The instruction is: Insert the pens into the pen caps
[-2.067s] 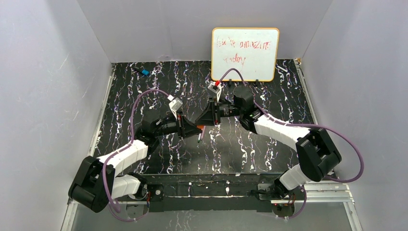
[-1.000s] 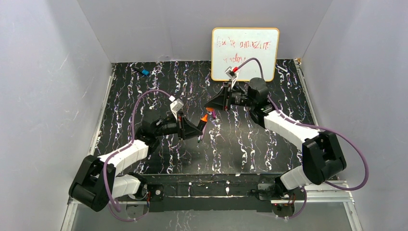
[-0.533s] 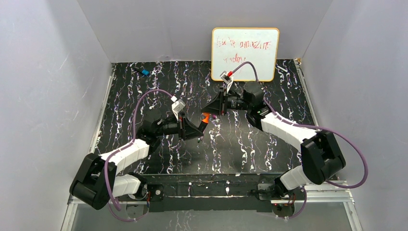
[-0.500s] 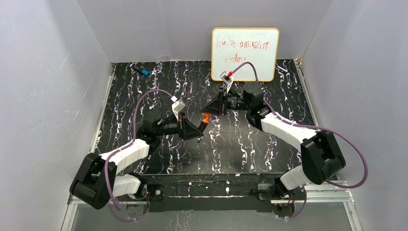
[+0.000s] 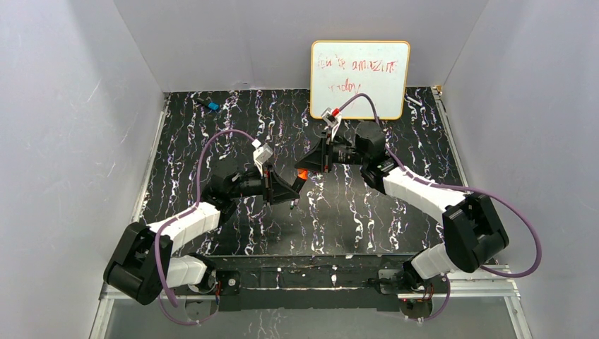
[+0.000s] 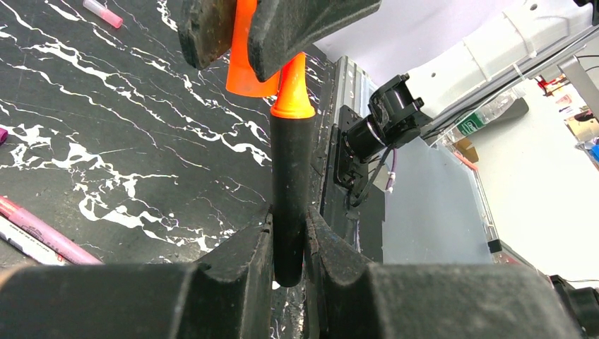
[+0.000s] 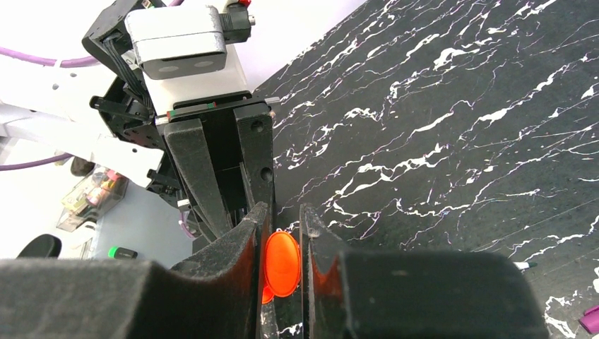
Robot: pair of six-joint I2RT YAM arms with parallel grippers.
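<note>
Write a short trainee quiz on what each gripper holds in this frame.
1. True or false: the left gripper is shut on the black-bodied plastic marker with the orange tip.
2. The right gripper grips: A) a stubby orange plastic cap; B) a green cap; C) nothing.
3. Does the cap fully cover the marker's tip?
Key: 1 true; 2 A; 3 no, the orange tip still shows in the left wrist view.

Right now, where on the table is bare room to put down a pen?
Bare: between the blue item and the left arm, and between the right arm and the right wall. Crowded: the middle, where the arms meet.
</note>
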